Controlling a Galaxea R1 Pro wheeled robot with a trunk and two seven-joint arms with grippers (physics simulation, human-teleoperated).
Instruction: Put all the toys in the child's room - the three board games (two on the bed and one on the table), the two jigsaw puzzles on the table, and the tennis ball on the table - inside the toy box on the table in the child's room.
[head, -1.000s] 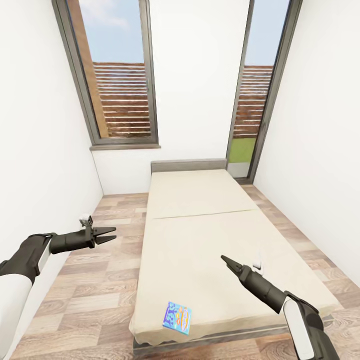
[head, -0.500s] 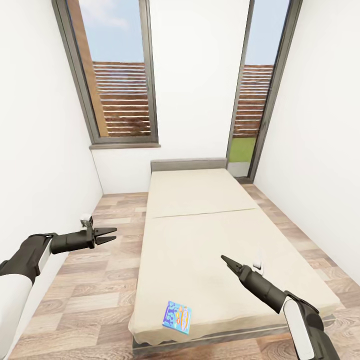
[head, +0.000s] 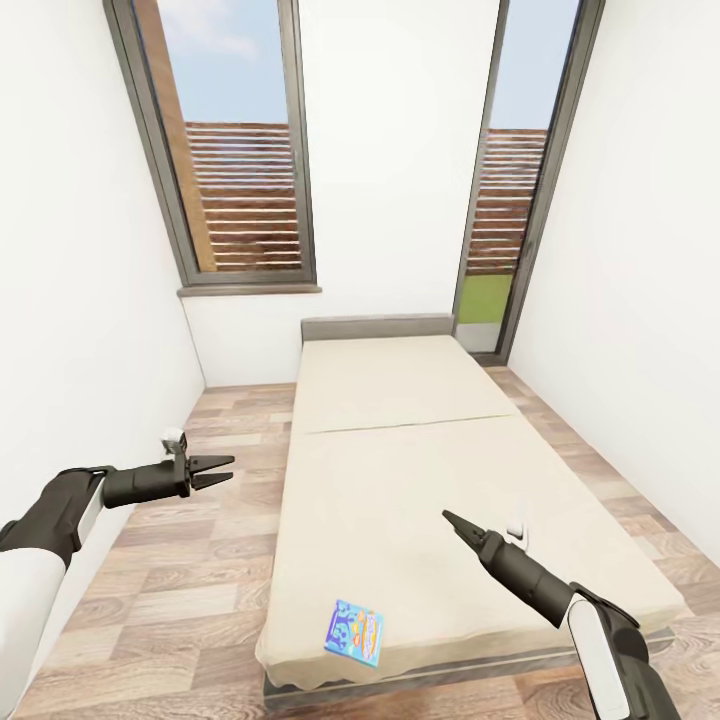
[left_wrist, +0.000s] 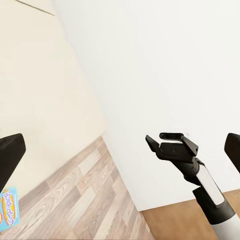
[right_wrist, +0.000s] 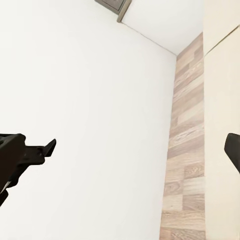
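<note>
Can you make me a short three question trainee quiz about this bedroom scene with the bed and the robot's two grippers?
1. True or false: the small blue rectangular board game lies near the foot edge of the beige-mattressed, grey-framed bed.
2. Which gripper hangs over the wood-plank floor beside the bed: A) left gripper, B) right gripper?
3. Fill in: both grippers hold ____.

Key: 1 true. 2 A. 3 nothing; both are open.

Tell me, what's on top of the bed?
One small blue board game lies flat near the foot edge of the bed. The right gripper hovers above the mattress, covering a small patch.
</note>
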